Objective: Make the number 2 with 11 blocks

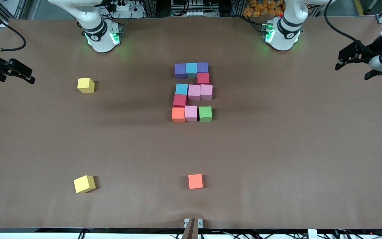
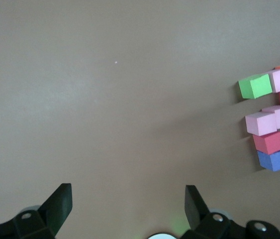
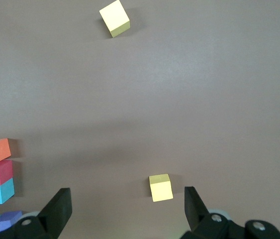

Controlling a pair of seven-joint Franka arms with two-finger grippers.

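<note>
Purple, light blue, red, pink, orange and green, close-set in five rows: found the blocks point(image 1: 194, 92) laid out as the number 2 point(image 1: 203, 78) at mid-table, all eleven seemingly placed. Saw the left gripper point(image 2: 128, 199) and right gripper point(image 3: 128, 199) spread wide and empty, each over its own arm's end of the table. Judged two risks: knocking the rows askew with a low sweep, or spoiling the count by fetching the spare orange cube point(image 1: 195, 181) or a yellow cube point(image 1: 86, 85).
</note>
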